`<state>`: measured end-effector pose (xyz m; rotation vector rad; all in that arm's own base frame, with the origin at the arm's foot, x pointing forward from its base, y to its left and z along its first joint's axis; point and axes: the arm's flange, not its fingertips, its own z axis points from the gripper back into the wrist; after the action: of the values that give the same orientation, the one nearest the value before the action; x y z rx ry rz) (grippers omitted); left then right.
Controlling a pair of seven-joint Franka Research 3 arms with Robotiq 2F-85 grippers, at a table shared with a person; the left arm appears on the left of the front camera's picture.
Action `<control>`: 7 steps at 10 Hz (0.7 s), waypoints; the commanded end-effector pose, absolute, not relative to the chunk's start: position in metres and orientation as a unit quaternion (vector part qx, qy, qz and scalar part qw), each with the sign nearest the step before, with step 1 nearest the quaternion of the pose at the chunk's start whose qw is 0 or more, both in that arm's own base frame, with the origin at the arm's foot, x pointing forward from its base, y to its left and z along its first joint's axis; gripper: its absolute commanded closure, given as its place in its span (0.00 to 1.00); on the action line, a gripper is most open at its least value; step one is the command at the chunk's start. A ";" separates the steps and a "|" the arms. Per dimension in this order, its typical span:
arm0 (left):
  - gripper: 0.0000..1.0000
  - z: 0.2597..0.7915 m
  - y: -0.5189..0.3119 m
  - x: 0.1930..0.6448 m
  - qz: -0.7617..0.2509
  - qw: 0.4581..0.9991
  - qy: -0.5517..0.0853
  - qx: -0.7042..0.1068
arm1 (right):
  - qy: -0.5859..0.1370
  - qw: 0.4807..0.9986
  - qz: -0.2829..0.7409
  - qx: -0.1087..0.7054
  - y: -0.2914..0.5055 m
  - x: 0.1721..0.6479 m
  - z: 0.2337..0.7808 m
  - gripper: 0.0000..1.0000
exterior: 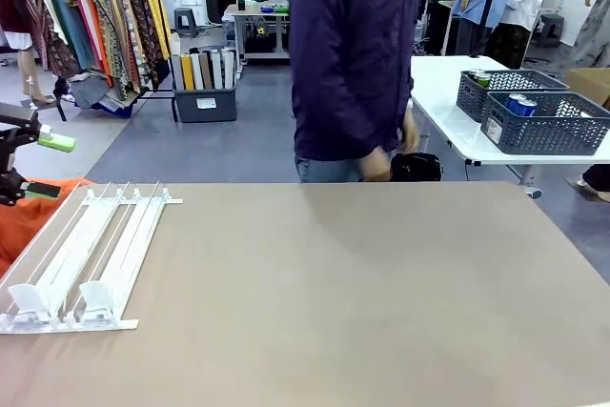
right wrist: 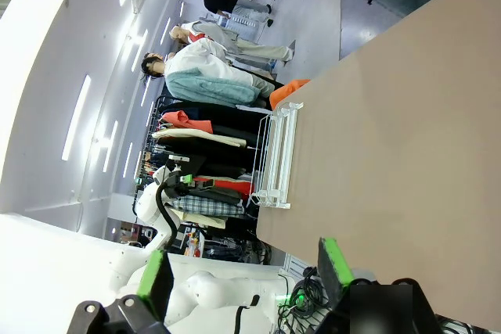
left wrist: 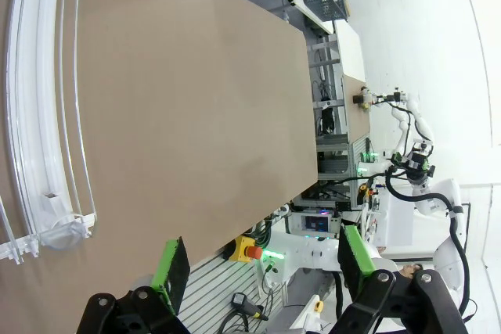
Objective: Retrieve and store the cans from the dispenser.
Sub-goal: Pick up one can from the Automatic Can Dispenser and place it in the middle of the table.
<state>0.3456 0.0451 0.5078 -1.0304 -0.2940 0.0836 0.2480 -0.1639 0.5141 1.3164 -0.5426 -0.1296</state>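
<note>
Dispenser (exterior: 91, 254) at table's (exterior: 362, 312) left edge, broad bare tabletop beside, both jaws wide.

Bright even light, wide-angle edge distortion

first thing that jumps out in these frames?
The white wire dispenser at the table's far-left corner, its lanes holding no cans. Next, the big bare brown table with a person in a dark jacket standing at its far edge. The left gripper and the right gripper both hang open off the table, green-padded fingers apart, holding nothing.
</note>
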 end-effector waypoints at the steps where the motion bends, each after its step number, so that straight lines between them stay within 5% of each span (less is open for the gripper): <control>1: 0.00 0.508 0.045 0.347 0.033 0.852 -0.150 -0.501 | -0.261 0.745 -0.055 0.611 -0.163 0.251 0.518 0.00; 7: 0.00 0.508 0.045 0.347 0.033 0.852 -0.150 -0.501 | -0.261 0.745 -0.055 0.611 -0.163 0.251 0.518 0.00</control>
<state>0.3456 0.0451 0.5078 -1.0304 -0.2941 0.0833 0.2480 -0.1639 0.5141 1.3164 -0.5426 -0.1296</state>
